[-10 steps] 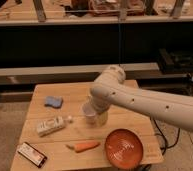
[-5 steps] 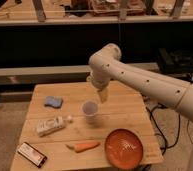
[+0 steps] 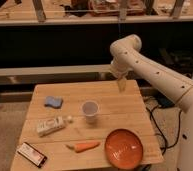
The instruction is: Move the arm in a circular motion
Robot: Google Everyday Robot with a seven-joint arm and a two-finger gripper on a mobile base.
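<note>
Arm: cut off by the right edge past its lower segment; base out of view.
Gripper: small yellowish tip hanging well above the tabletop; details too small to tell.
White carton: lying on its side, print unreadable.
Dark packet: at the front left corner, label too small to read.
Shelf objects: cut off by the top edge, not identifiable.
Tabletop legs: hidden beneath the top.
</note>
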